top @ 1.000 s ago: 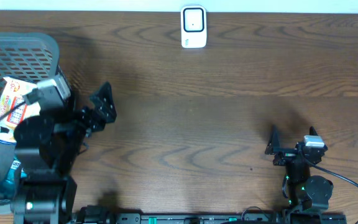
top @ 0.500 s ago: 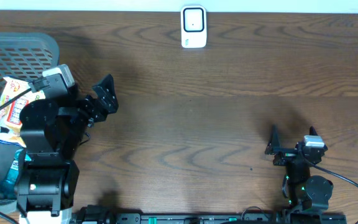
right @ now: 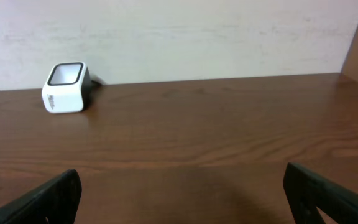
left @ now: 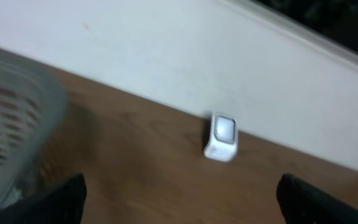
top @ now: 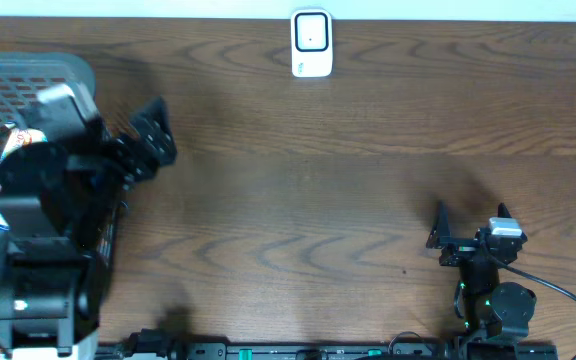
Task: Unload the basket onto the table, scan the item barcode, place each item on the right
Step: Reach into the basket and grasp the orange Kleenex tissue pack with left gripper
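Grey plastic mesh forms the basket [top: 38, 68] at the left edge of the wooden table [top: 298, 200], and the snack packet [top: 8, 143] lies inside it. We see only a small orange-and-white patch of the packet past the left arm [top: 48, 200], which covers most of it. So we cannot tell its long axis, which way it points, or where its barcode is. The white barcode scanner [top: 311, 43] stands at the far edge of the table near the middle, well apart from the basket. From overhead its long axis runs away from the robot, with the dark window on its top face. The left gripper [top: 158, 135] hangs just beside the basket's right rim with its 2 fingers spread wide and nothing between them. The right gripper [top: 436, 227] sits near the front right of the table, also spread wide and empty. No view shows the packet clearly. The left wrist view is blurred: it shows the basket wall, the scanner against the pale wall [right: 197, 31], and both dark fingertips [left: 61, 199] in the bottom corners. The right wrist view is sharp and shows the scanner's window tilted upward, but no basket.
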